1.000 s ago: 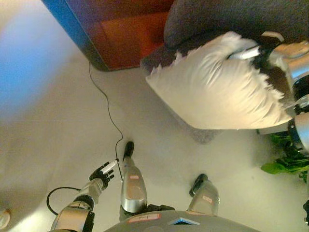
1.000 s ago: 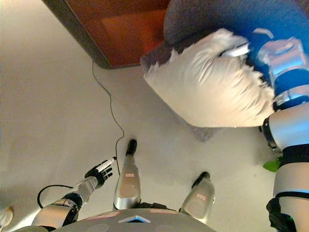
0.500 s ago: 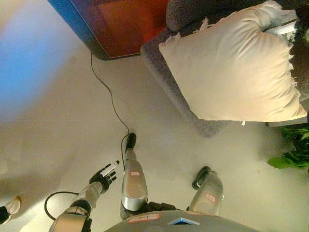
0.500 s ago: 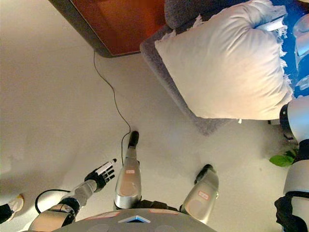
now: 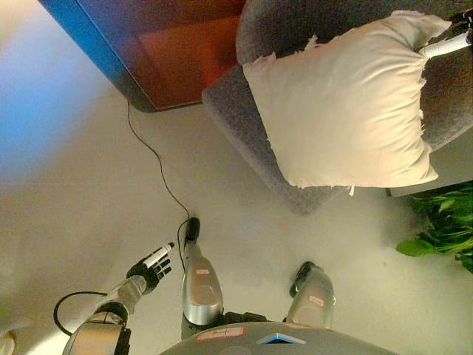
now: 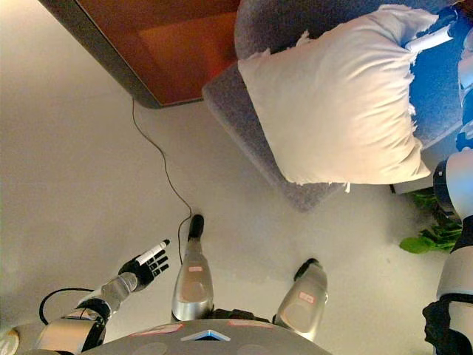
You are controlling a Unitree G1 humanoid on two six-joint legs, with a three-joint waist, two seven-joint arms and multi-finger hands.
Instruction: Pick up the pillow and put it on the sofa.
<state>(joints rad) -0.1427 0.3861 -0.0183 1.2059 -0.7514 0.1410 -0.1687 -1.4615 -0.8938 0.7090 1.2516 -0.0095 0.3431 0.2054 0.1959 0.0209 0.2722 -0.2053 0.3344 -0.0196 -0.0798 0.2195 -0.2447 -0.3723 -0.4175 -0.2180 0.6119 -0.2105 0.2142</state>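
The cream pillow (image 5: 344, 111) with frayed edges lies tilted on the dark grey sofa (image 5: 235, 118), over the seat's front edge; it also shows in the right eye view (image 6: 332, 107). My right hand (image 5: 452, 41) is at the pillow's upper right corner, mostly cut off by the view's edge. One white-tipped finger lies across that corner, which bunches around it. My left hand (image 5: 148, 266) hangs open and empty low on the left, above the floor.
A reddish-brown wooden cabinet (image 5: 177, 52) with a dark edge stands left of the sofa. A green plant (image 5: 440, 233) stands on the floor at the right, below the sofa's end. Pale floor (image 5: 89, 170) spreads to the left.
The right hand has shifted the pillow a little farther back over the seat, where it now rests flatter. The view has shifted. The left hand has stayed low.
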